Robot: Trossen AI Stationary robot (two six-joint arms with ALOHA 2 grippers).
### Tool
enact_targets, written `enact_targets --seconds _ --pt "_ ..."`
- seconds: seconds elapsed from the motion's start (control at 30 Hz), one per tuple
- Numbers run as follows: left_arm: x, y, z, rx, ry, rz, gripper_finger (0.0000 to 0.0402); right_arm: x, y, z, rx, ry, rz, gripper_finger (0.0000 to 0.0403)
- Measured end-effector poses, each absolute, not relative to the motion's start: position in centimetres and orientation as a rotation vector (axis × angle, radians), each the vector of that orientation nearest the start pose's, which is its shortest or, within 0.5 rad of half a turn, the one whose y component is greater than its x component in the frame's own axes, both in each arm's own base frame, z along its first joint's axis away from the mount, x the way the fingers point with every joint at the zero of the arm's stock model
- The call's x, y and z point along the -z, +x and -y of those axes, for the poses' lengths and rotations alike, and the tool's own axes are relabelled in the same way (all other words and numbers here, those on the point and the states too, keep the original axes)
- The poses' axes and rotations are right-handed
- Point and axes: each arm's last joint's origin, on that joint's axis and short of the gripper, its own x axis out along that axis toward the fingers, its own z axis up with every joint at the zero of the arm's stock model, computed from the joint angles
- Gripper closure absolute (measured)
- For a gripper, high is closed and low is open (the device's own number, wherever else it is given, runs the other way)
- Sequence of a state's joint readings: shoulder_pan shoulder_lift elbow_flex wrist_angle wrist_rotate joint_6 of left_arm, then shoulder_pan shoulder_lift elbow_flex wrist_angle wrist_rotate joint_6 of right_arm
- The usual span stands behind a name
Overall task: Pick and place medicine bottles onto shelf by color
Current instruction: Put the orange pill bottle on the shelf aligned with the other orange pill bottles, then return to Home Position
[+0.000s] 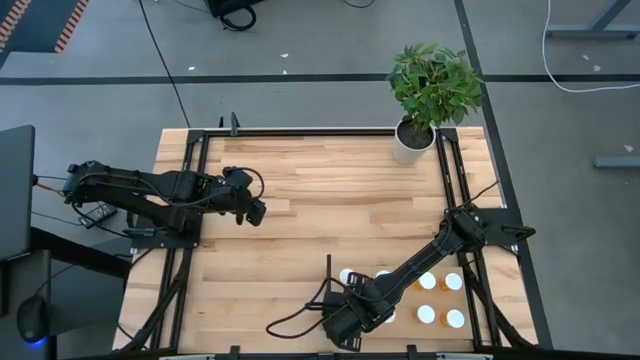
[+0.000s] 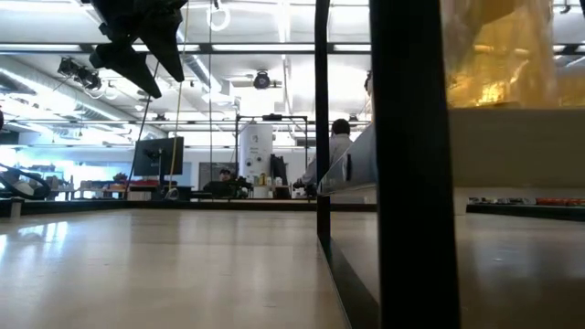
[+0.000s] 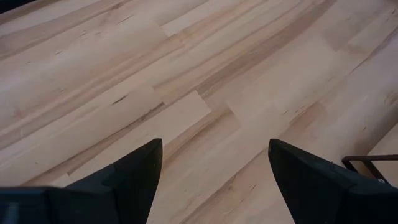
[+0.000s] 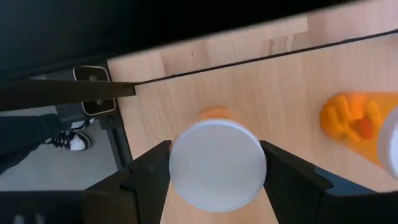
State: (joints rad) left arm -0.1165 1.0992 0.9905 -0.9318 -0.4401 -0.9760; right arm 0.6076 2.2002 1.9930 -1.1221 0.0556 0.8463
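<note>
My right gripper (image 1: pixel 347 318) hangs near the table's front edge, part open around an orange medicine bottle with a white cap (image 4: pixel 217 163). Under it lies the light-wood shelf (image 4: pixel 280 87) with its thin black strip (image 4: pixel 249 59). A second orange bottle (image 4: pixel 357 124) stands close by on that wood. Several white-capped bottles (image 1: pixel 440 298) stand in a group right of the arm, and two more caps (image 1: pixel 346 275) show just beyond the gripper. My left gripper (image 1: pixel 256 212) hovers open over bare table at the left (image 3: pixel 214 180). My right gripper straddles the bottle at its round white cap (image 4: pixel 177 168), one finger on each opposite side of the cap's rim. The fingers come from above, pointing steeply down. The bottle stays upright below them; the cap hides whether its base touches the wood.
A potted plant (image 1: pixel 430 95) in a white pot stands at the table's far right corner. Black frame rails (image 1: pixel 190 200) run along the table's left and right sides. The middle of the plank table (image 1: pixel 340 200) is bare wood. People and equipment show in the room beyond.
</note>
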Motion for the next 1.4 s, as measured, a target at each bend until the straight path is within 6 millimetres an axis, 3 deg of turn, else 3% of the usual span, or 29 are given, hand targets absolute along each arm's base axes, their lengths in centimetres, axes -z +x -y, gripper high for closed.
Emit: enact_targets --seconds 0.33,0.83,1.17,1.4 --pt "-29.1 19.8 1.1 -0.740 -0.598 -0.759 0.0104 -23.1 37.2 -25.4 0.095 0.274 -1.342 0.0161" --pt "-29.1 19.8 1.1 -0.740 -0.598 -0.759 0.0104 -24.1 37.3 -25.6 0.076 0.287 -1.332 0.0085" --pt "-29.1 19.8 1.1 -0.740 -0.599 -0.759 0.0104 -24.4 37.0 -25.7 0.046 0.318 -1.382 0.0062" --pt "-29.1 19.8 1.1 -0.739 -0.600 -0.756 0.0104 -26.4 36.2 -25.2 0.070 0.321 -1.330 0.0059"
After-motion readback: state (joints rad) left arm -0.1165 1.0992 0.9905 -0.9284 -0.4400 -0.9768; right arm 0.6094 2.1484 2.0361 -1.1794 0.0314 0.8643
